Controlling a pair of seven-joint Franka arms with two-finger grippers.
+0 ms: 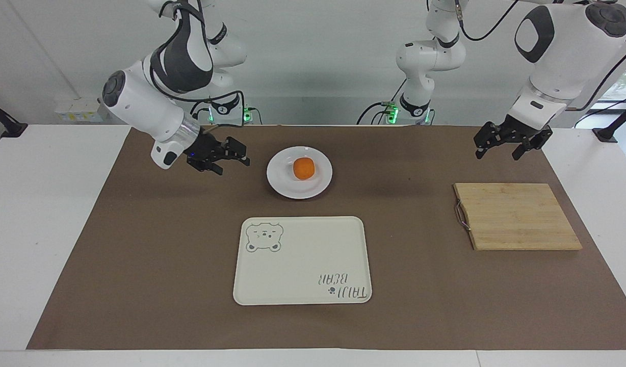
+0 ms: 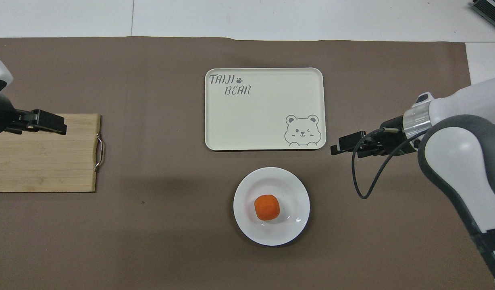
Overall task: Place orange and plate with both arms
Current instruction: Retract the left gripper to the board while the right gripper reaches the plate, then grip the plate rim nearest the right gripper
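Brown mat (image 1: 139, 244), orange (image 1: 304, 168) beside right hand (image 1: 234, 155)

"TAIJI BEAR" printed on cream tray (image 2: 267, 80), beside bear drawing

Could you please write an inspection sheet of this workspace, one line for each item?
Surface: brown mat on white table.
Job's things: orange on white plate; cream bear tray beside the plate, farther from the robots, with nothing on it.
Clutter: wooden cutting board, toward the left arm's end.
Grippers: right gripper high above the table near the plate, jaws open, holding nothing; left gripper over the mat near the board, jaws open, holding nothing.
Cables: black cables along both arms.
Surroundings: white wall; window and black stands at the sides.
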